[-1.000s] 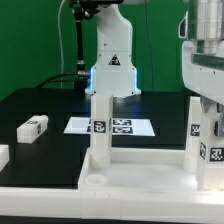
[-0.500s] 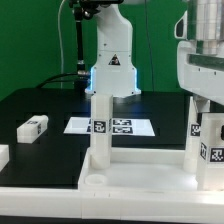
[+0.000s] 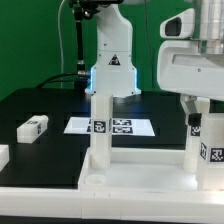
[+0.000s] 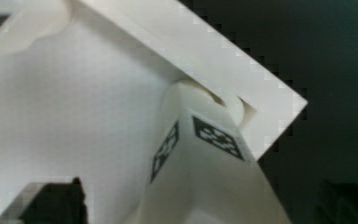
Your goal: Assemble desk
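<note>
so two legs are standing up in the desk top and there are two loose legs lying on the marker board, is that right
Not quite. Three legs stand in the tabletop, and the loose legs lie on the black table, off the marker board, as the exterior view shows.

glossy white arm (image 3: 112, 50), black joints, warning triangle, black cable (image 3: 76, 45).

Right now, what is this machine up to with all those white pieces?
A robot arm is putting a small white desk together. The tabletop lies upside down at the front of the black table, with three legs standing upright in its corners: one leg near the middle and two legs at the exterior view's right. The gripper sits just over one of those two legs; whether it grips it is hard to tell. A spare leg lies loose on the table, beside the marker board.
</note>
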`<state>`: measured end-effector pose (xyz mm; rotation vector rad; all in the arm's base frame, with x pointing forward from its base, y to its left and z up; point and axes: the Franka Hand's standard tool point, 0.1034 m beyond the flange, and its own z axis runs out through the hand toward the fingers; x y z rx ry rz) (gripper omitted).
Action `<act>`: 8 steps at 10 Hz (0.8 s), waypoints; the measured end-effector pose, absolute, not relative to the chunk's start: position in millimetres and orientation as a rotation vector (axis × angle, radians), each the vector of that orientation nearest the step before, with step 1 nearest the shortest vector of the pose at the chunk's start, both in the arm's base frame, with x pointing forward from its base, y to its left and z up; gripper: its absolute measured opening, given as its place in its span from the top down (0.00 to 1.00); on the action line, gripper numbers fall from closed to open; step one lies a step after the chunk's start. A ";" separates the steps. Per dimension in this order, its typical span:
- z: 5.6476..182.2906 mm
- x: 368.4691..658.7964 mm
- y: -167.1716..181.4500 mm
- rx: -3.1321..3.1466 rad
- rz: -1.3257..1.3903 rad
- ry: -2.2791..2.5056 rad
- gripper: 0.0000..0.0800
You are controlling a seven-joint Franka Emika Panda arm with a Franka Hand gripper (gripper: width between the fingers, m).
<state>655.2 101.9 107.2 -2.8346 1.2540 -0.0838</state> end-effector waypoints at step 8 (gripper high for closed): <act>106.9 655.0 103.1 -3.106 -0.100 0.355 0.19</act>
